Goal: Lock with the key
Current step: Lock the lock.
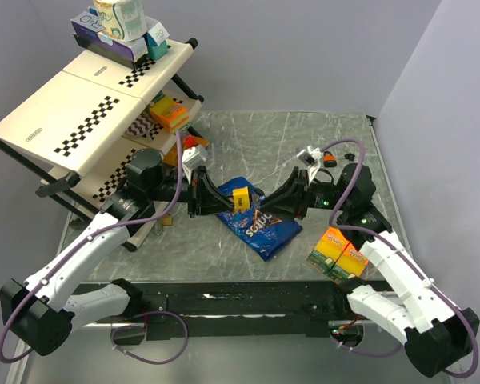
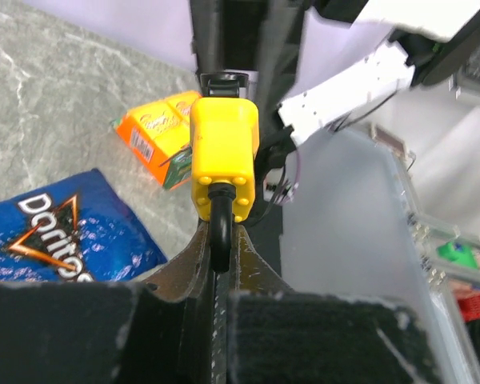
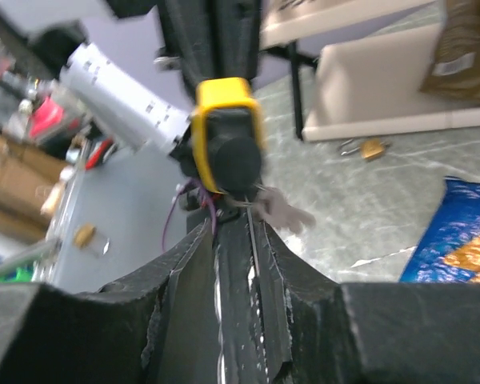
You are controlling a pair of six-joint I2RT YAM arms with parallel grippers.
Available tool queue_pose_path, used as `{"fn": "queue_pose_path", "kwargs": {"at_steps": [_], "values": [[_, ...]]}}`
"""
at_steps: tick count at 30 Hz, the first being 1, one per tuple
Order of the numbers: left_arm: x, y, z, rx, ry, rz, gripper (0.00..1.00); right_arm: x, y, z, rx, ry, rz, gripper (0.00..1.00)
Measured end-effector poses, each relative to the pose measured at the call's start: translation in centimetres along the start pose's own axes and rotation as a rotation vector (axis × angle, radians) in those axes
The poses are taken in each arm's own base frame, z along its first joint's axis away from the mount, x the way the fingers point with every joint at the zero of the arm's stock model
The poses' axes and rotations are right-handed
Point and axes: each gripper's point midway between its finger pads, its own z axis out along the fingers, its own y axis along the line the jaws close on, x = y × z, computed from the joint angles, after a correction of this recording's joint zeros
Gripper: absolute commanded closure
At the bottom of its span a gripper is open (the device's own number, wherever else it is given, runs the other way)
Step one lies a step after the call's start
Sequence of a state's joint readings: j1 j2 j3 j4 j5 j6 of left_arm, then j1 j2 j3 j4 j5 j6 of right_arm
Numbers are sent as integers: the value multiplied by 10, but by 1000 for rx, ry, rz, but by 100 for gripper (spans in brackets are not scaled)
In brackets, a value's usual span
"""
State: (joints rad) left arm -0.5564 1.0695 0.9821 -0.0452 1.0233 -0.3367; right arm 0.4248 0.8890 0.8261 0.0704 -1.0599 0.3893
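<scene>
Scene: Two arms meet nose to nose above the middle of a grey marbled desk [image 1: 304, 144], with a yellow padlock [image 1: 241, 197] between them.
Padlock: It is held in the air over a blue chip bag [image 1: 264, 232], clear of the desk. In the left wrist view its yellow body stands just above the fingers, shackle end toward that camera.
Left hand [image 1: 227, 200]: It is clamped tight on the black shackle [image 2: 218, 232], which runs down into the slit between the two fingers.
Key [image 3: 236, 160]: Its round black head sits against the padlock's end face, seen from the right wrist. The view is blurred, and how far the blade is in cannot be told.
Spare keys [image 3: 284, 212]: Silvery, they hang just beside the black head, on its right in that view.
Right hand [image 1: 257, 205]: The fingers are narrow, with their tips just below the key head in the wrist view. They do not pinch the key yet.
Chip bag: It lies flat on the desk beneath both hands.
Orange boxes [image 1: 338, 250]: Two lie side by side on the desk, just beside the right forearm.
Rack [image 1: 88, 104]: It has cream shelves with checker strips and stands at the far left of the desk. Cartons [image 1: 116, 24] are stacked on its top shelf.
Brass lock [image 3: 372, 148]: Small, it lies on the desk near a black rack leg, well apart from the hands.
</scene>
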Motion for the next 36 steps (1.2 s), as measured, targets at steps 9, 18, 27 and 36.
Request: {"fn": "queue_pose_path", "kwargs": {"at_steps": [9,18,27,36], "values": [[-18,2,-5,3,-100,-98,99,-33,-17,-8,87,-167,141,63],[-41,-2,-6,15,-191,-170,99,-54,-21,-2,92,-255,211,61],[-35,2,-4,18,-199,-237,99,-60,-26,4,89,-280,239,56],[-36,3,-4,20,-215,-252,99,-64,-17,9,59,-277,210,62]]}}
